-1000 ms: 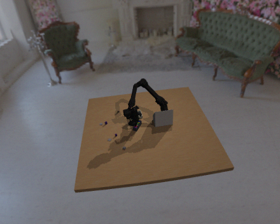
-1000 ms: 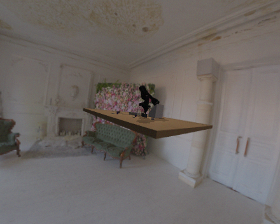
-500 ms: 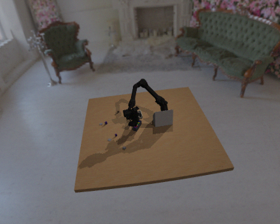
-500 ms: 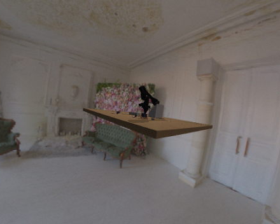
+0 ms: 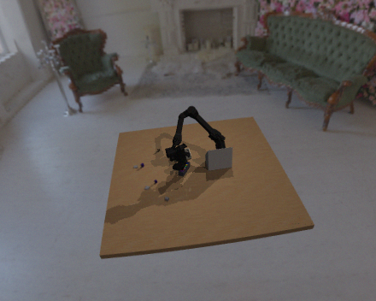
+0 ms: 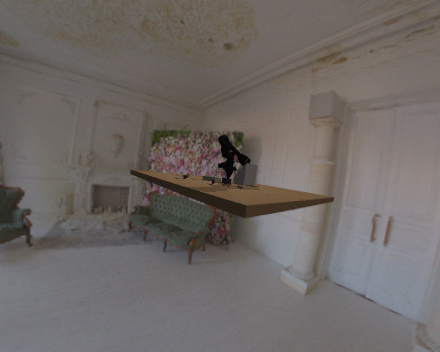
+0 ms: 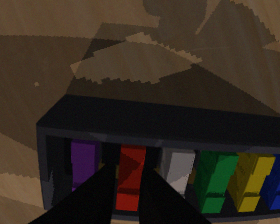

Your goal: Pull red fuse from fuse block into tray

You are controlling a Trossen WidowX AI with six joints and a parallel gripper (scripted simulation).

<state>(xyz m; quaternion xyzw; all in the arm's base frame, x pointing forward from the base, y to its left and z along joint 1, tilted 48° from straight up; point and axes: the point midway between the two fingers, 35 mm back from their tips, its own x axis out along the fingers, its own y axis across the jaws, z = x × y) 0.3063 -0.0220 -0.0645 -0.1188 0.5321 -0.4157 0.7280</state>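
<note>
In the wrist view the dark fuse block holds a row of fuses: purple point(image 7: 83, 160), the red fuse point(image 7: 131, 176), white point(image 7: 179, 171), green point(image 7: 216, 179), yellow point(image 7: 252, 179) and blue at the right edge. My gripper point(image 7: 128, 175) reaches down over the block with one black finger on each side of the red fuse, closed against its sides. The red fuse still sits in its slot. In the top view the gripper point(image 5: 180, 164) hangs just over the block point(image 5: 184, 171) near the table's middle. I cannot make out the tray.
A grey box point(image 5: 219, 159) stands at the arm's base, right of the block. Several small grey and purple bits point(image 5: 150, 185) lie scattered on the wooden table left of and in front of the block. The neighbouring purple and white fuses stand close to my fingers.
</note>
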